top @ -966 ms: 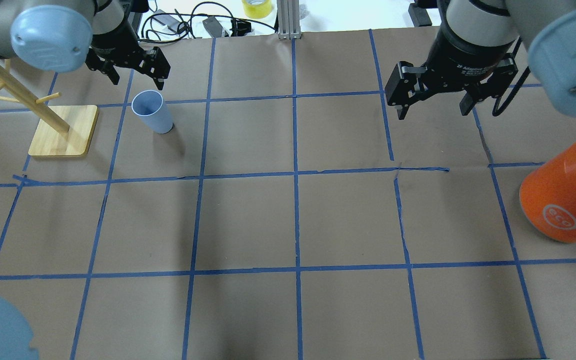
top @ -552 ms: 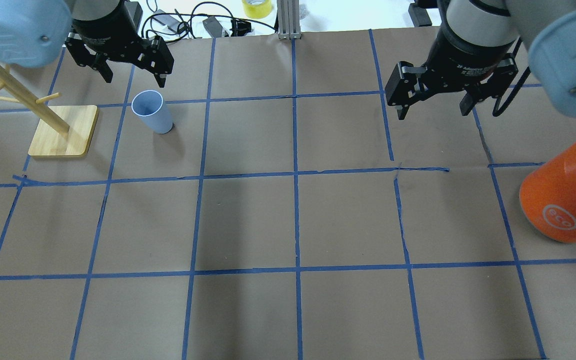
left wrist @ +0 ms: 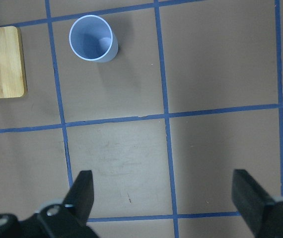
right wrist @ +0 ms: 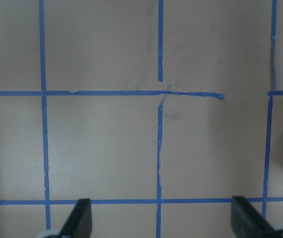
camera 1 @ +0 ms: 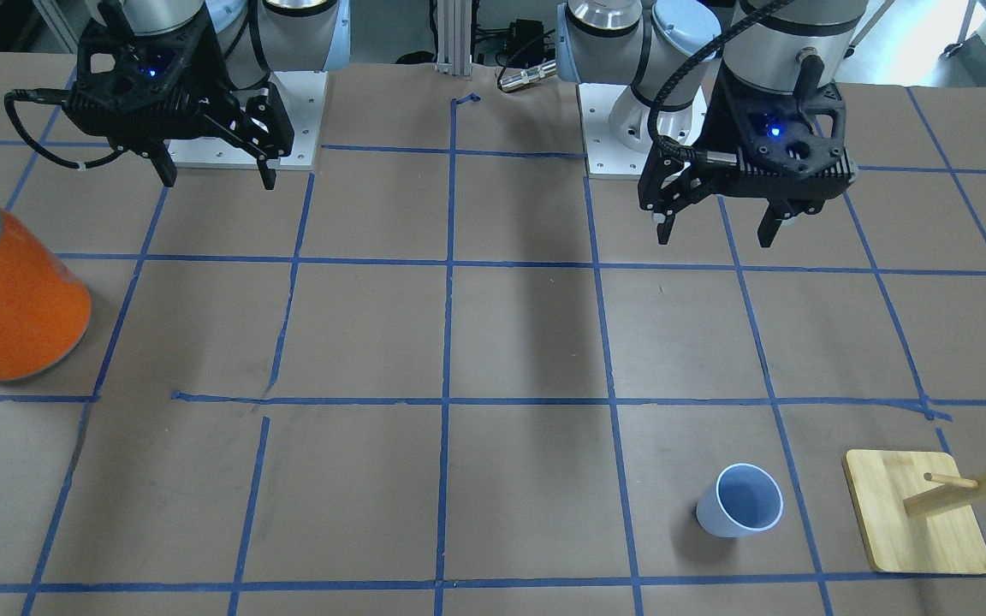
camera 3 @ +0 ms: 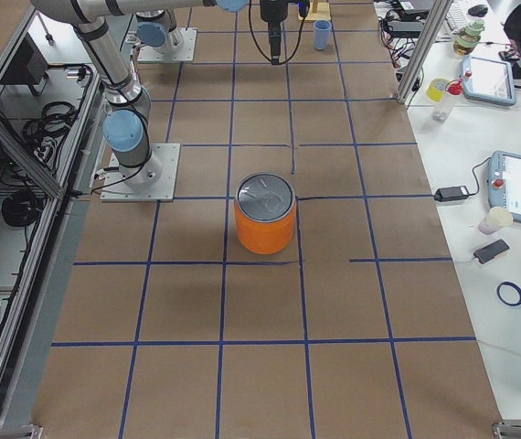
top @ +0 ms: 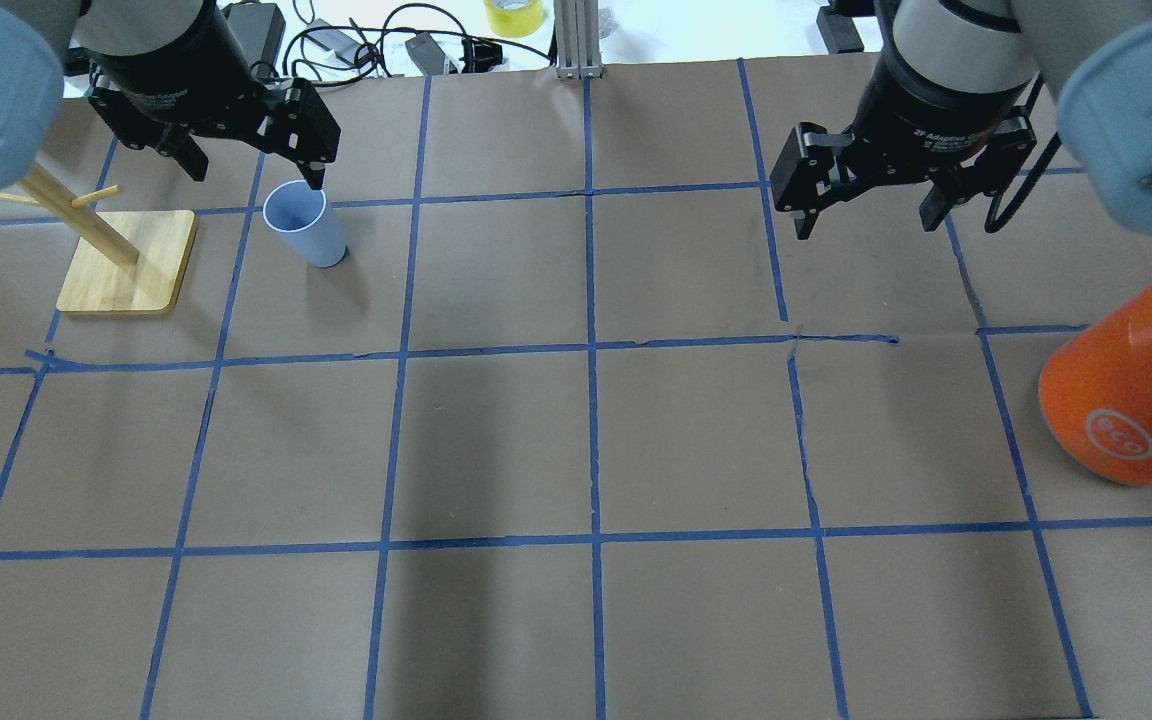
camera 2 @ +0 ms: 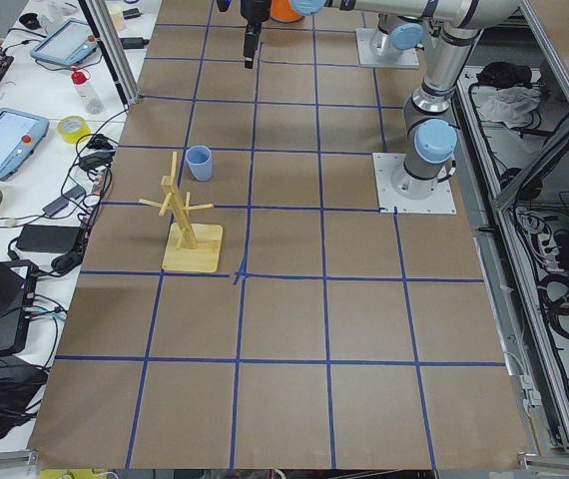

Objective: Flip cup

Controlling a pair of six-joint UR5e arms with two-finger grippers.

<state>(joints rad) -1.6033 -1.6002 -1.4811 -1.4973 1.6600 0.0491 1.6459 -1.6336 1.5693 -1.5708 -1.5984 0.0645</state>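
The cup [top: 304, 225] is a small pale blue tumbler standing upright, mouth up, on the brown table, left of centre. It also shows in the front view [camera 1: 741, 500] and at the top left of the left wrist view [left wrist: 93, 38]. My left gripper [top: 256, 172] is open and empty. It hangs well above the table, on the robot's side of the cup, and does not touch it [camera 1: 715, 238]. My right gripper [top: 866, 225] is open and empty, high over bare table on the right [camera 1: 219, 180].
A wooden peg stand [top: 126, 262] sits just left of the cup. A big orange can [top: 1126, 400] with a silver lid stands at the right edge. Cables and a yellow tape roll [top: 514, 15] lie beyond the table's far edge.
My left wrist has turned and the left gripper has risen well higher, staying open near the cup. The cup and the right arm have not moved.
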